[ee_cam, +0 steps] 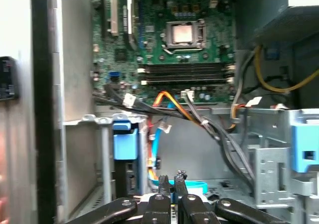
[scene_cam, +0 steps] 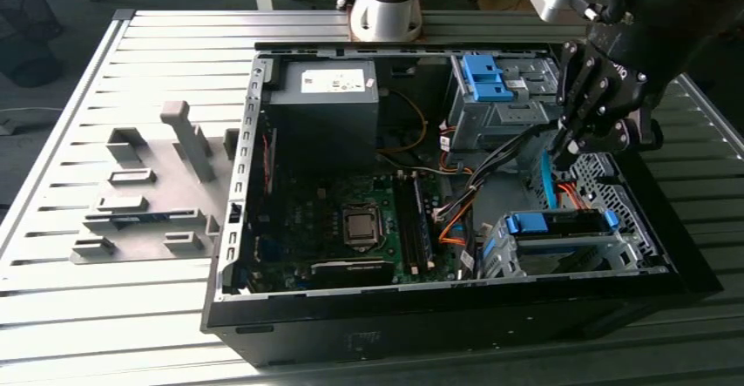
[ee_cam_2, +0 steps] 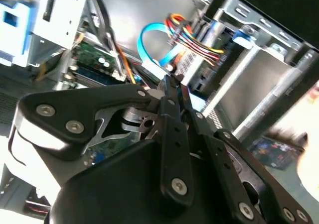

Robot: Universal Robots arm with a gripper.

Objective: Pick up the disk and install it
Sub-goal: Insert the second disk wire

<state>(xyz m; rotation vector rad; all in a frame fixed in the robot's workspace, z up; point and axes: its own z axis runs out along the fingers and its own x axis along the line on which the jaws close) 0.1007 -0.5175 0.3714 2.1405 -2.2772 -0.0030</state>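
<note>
Slatted metal bench (scene_cam: 139, 316) carries open computer case (scene_cam: 233, 229); gripper (scene_cam: 572, 146) low among cables (scene_cam: 511, 155), fingers (ee_cam: 172, 184) pressed together, empty; risk: snagging cables near disk (scene_cam: 558, 225)

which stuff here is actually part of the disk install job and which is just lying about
Job: black gripper; silver disk in bright blue plastic carrier; grey metal drive cage; open black computer case.
Lying about: grey plastic fixture blocks; slatted metal table; bare blue plastic bracket.

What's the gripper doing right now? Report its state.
Gripper: shut, fingers together, holding nothing visible, low inside the computer case.
</note>
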